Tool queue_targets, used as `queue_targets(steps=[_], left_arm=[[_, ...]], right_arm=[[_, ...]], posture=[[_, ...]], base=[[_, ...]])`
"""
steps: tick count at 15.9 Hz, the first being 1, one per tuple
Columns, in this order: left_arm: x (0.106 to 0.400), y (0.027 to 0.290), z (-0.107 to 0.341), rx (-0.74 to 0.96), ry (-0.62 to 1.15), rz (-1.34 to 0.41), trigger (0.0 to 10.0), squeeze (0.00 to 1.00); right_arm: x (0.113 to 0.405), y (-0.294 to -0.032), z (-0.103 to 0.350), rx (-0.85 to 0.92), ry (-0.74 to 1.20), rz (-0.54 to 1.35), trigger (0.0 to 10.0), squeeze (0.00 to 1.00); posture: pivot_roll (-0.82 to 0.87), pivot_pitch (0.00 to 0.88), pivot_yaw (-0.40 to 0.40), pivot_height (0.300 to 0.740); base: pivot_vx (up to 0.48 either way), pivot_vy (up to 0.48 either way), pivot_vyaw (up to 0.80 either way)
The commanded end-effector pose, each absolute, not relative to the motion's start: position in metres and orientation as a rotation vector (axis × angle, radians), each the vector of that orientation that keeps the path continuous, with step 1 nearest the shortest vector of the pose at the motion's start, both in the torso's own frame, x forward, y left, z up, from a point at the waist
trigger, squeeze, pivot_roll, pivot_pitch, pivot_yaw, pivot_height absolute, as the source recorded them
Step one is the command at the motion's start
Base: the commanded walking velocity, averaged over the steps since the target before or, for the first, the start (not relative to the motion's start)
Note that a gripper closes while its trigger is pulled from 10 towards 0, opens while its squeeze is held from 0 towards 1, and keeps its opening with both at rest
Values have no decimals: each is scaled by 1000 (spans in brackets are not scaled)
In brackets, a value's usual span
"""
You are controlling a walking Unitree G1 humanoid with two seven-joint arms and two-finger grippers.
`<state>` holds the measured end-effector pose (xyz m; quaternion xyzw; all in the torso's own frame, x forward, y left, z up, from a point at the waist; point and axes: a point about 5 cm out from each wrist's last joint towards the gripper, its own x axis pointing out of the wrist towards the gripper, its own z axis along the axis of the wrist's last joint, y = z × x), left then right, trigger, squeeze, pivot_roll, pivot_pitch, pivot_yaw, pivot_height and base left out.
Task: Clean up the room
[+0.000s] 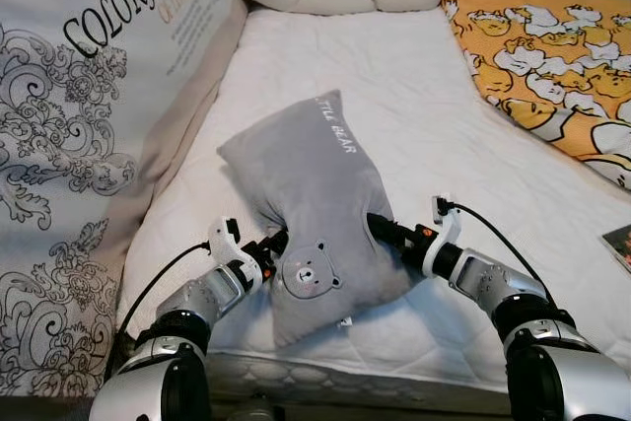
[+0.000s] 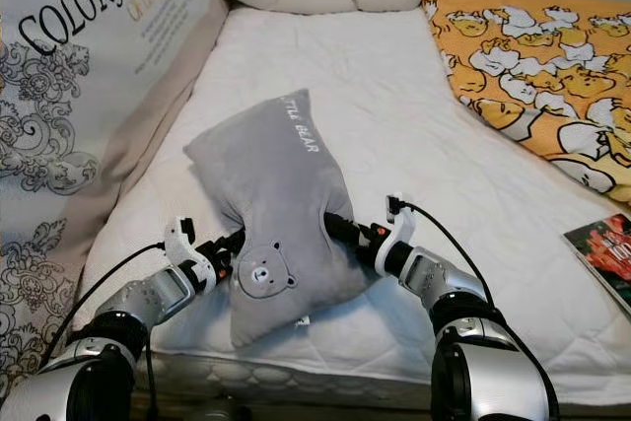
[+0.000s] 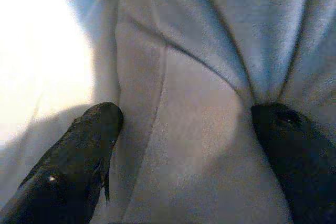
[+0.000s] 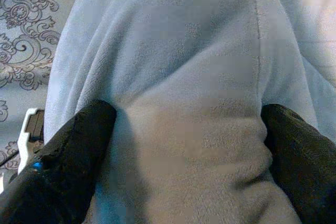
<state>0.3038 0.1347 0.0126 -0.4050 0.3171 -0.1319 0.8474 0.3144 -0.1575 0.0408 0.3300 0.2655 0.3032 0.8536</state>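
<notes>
The grey pillow [image 1: 315, 209] lies near the front edge of the bed [image 1: 424, 96], its upper end pointing toward the head of the mattress, and both grippers have it: the left gripper [image 1: 274, 244] holds the stuffed body on its left side beside the bear patch, the right gripper [image 1: 383, 229] the same on its right side, fingers closed onto the plush. To lift it well, both arms should rise together and evenly so neither fold tears free. The grip looks deep, around the thick stuffed body, but a slow lift still seems wise.
</notes>
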Motion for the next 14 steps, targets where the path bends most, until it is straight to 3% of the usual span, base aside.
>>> queue_targets(steps=[1,14], left_arm=[[299,115,10,-801,716,-382,0,0],[317,107,38,-708,546,-531,0,0]], right_arm=[[310,-147,38,695,579,696,0,0],[315,-137,45,738,489,646,0,0]], posture=[[63,0,31,740],[58,0,41,740]], base=[[0,0,0],[0,0,0]])
